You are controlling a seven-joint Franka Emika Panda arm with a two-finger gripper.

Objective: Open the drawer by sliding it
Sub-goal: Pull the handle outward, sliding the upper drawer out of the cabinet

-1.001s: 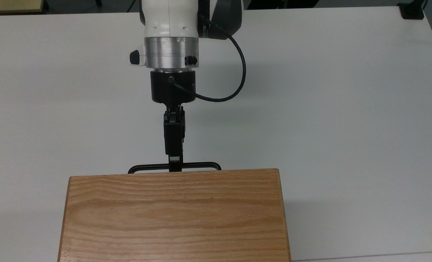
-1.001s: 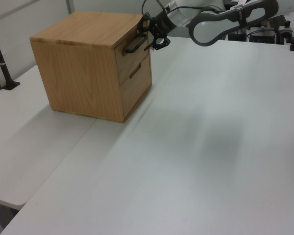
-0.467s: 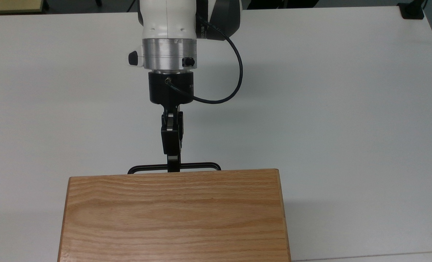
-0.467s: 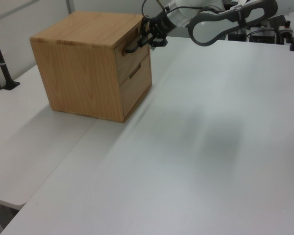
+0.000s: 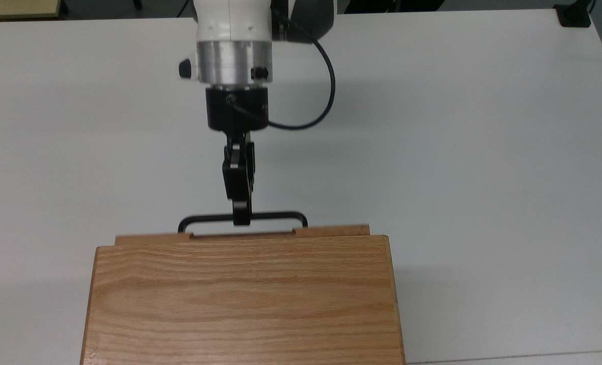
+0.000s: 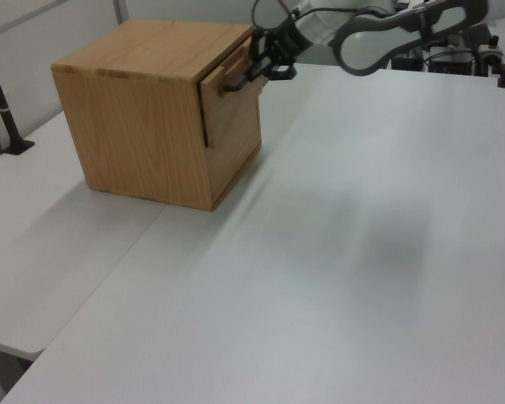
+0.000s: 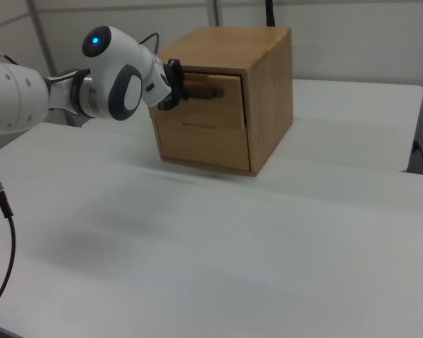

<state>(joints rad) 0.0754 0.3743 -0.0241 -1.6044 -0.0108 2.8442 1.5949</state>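
Top view: tool (image 5: 241, 219) sits clamped on the black bar handle (image 5: 273, 216) near its middle, fingers pinched together on the bar. Upper drawer (image 5: 331, 231) shows as a thin oak strip sticking out past the edge of the cabinet top (image 5: 242, 299), so it's only cracked open, most of the slide left by my read. White surface (image 5: 458, 152) is bare around it. Left view: tool (image 6: 254, 69) at the handle on the upper drawer front (image 6: 231, 105); front stands proud of the cabinet (image 6: 135, 126) with a dark gap along its edge, lower drawer front flush. Right view: upper drawer (image 7: 225, 98) juts out slightly toward the arm, tool (image 7: 182, 88) at the bar. Risks from here: thin round bar could slip out of the pinch if the pull isn't in line with the slide; any sideways or upward pull could rack the drawer and jam it; cabinet isn't visibly fixed down, so a sticking drawer could drag the whole box across the surface instead of opening.
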